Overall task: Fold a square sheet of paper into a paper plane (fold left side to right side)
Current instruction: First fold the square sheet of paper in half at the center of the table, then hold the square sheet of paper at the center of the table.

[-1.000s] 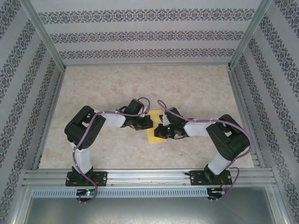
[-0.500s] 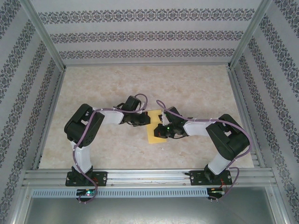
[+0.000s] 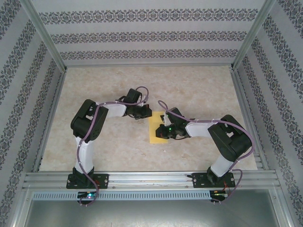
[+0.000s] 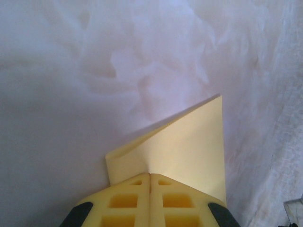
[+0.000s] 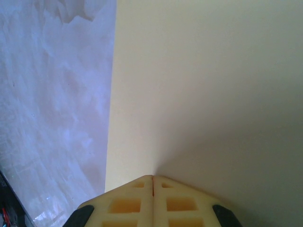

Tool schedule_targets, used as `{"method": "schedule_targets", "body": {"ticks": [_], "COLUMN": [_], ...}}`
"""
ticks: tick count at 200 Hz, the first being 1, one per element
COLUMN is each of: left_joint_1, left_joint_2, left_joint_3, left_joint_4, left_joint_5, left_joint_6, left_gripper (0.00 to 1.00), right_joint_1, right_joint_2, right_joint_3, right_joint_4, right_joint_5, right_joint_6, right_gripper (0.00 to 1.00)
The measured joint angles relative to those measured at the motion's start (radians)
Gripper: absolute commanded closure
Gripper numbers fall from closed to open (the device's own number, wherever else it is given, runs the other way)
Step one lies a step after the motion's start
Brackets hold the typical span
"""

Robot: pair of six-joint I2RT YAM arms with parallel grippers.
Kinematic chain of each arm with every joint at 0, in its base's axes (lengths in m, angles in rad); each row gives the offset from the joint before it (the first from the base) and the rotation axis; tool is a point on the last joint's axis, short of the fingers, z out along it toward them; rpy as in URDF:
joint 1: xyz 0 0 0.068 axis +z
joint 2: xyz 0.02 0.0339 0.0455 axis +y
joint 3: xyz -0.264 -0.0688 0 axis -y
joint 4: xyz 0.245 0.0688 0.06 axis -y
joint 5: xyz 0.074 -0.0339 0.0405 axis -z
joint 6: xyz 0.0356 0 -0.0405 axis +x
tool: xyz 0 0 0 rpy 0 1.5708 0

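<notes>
The square sheet of paper (image 3: 154,132) is yellow and lies as a narrow upright strip at the table's middle, between the two grippers. My left gripper (image 3: 145,115) is shut at its far left corner. In the left wrist view the shut fingertips (image 4: 150,175) touch the paper (image 4: 189,146), whose left edge lifts slightly off the table. My right gripper (image 3: 162,134) is shut over the sheet's right side. In the right wrist view its closed tips (image 5: 152,177) rest on flat paper (image 5: 199,85). Neither gripper has paper between its fingers.
The marble-patterned tabletop (image 3: 142,82) has free room on its far half and to both sides. Patterned walls (image 3: 147,35) and metal posts enclose it. An aluminium rail (image 3: 151,179) runs along the near edge by the arm bases.
My left arm has swung its gripper away from me and slightly left along the paper's left edge. The right arm and the paper have stayed put.
</notes>
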Motion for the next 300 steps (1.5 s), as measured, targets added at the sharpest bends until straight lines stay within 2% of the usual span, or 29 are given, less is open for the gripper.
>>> {"method": "schedule_targets", "body": {"ticks": [96,169,213,242,300], "left_joint_1": [0.030,0.069,0.060,0.016,-0.079], "left_joint_2": [0.083,0.080,-0.128,-0.259,-0.242], "left_joint_3": [0.142,0.185,-0.025,-0.167,-0.230], "left_joint_4": [-0.080,-0.090,-0.065,-0.011,0.061], "left_joint_5": [0.031,-0.061,-0.066,-0.039,0.013], "left_joint_6": [0.026,0.071,0.063,0.021,-0.040], "left_gripper": [1.00,1.00,1.00,1.00,1.00], "right_joint_1": [-0.002,-0.002,-0.002,-0.002,-0.001], "right_joint_2": [0.003,0.002,-0.002,-0.007,-0.007], "right_joint_3": [0.000,-0.004,-0.019,-0.027,-0.027], "right_joint_4": [0.024,0.034,0.061,0.069,0.071], "right_joint_5": [0.024,0.024,0.024,0.024,0.024], "right_joint_6": [0.001,0.014,0.039,0.043,0.054], "right_gripper": [1.00,1.00,1.00,1.00,1.00]}}
